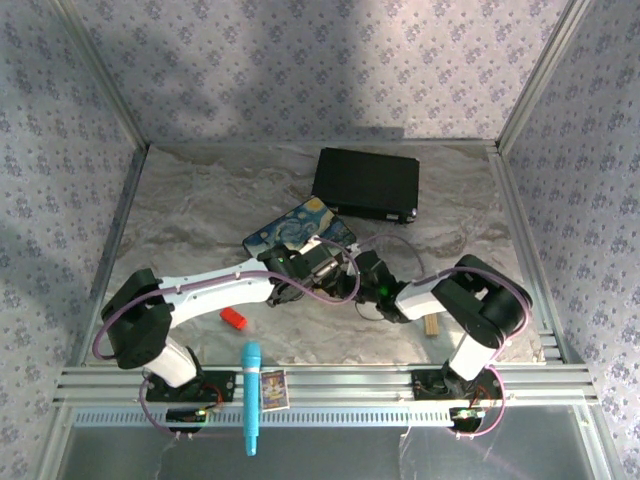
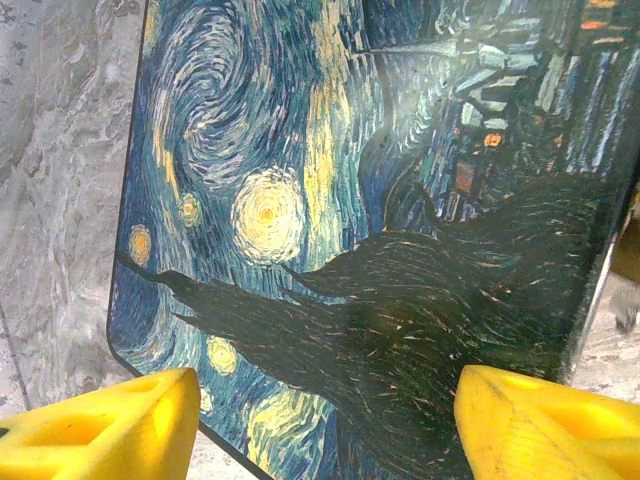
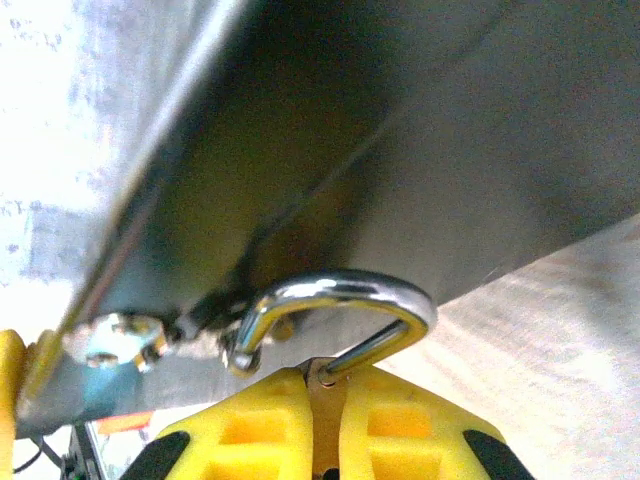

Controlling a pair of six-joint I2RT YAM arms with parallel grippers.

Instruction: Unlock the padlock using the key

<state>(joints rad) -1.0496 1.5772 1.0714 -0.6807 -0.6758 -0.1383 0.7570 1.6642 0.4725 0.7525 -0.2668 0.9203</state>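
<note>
Evidently the padlock [image 3: 340, 286] is in hand: the right fingers [image 3: 255, 425] are pressed together on its body. Only a thin brass sliver shows between them, and the silver shackle arches out beyond. It hangs at the near-right edge of the box [image 2: 300, 200], hooked through a small metal fitting [image 3: 115, 338] there, around the middle of the tabletop [image 1: 200, 200]. Whether the shackle is seated or sprung I cannot tell — one leg enters the body, while the other end is lost behind the fitting.

It looks a small, stiff, all-metal thing — light, hard and smooth. I judge it will tend to slip or twist in the grip when a key pushes in. The flat sides of the body are the place to hold, as now, leaving the keyhole end free; which end that is I cannot see. The shackle is polished and bright, and the little that shows of the body is dull gold.

The left fingers [image 2: 110, 415] stand wide apart above the painted lid, clamped on nothing that I can see.
</note>
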